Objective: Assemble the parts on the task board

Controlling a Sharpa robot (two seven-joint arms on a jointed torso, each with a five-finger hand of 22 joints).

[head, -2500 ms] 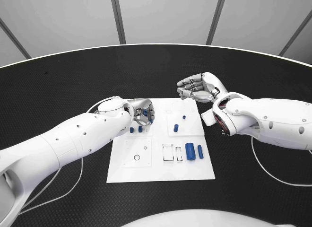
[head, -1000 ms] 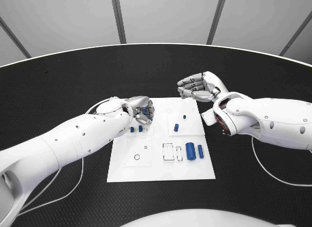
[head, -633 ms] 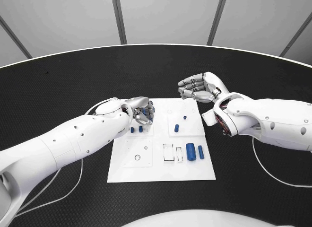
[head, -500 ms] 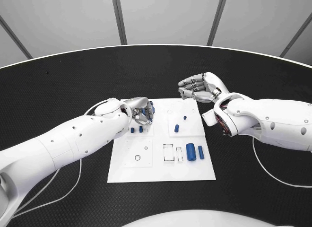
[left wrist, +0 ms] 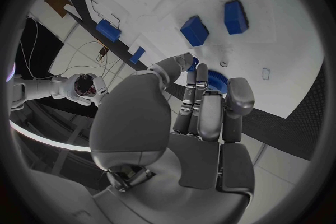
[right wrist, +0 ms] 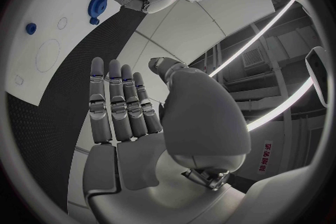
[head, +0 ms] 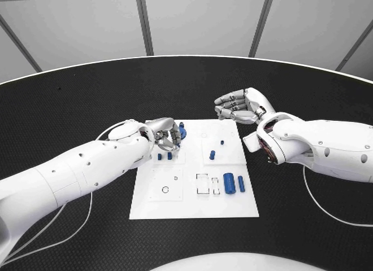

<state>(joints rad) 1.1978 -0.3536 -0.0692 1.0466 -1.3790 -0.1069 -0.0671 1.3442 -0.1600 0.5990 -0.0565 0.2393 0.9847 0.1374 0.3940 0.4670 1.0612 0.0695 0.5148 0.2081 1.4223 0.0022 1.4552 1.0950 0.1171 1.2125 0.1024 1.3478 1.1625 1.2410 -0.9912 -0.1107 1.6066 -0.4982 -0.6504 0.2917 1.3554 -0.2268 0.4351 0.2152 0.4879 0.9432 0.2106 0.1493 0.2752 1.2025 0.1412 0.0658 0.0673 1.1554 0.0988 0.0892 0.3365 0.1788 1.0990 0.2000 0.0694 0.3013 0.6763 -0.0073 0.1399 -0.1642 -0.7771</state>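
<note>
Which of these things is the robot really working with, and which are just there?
Part of the job:
white board
small blue part, held in the left hand
two small blue blocks
blue pieces lying on the board

Just there:
black table
right hand, empty, beyond the board
white cables

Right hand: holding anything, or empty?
Empty. The right hand shows a bare palm with fingers extended in its wrist view, hovering beyond the task board's far right corner.

The task board (head: 195,206) is smooth, matt white plastic; the parts (head: 228,183) on it are smooth blue plastic. The tabletop (head: 89,96) is matt black with a fine-grained texture. Each robot hand (head: 164,133) (head: 239,105) is satin silver metal on a glossy white plastic arm (head: 72,169).
</note>
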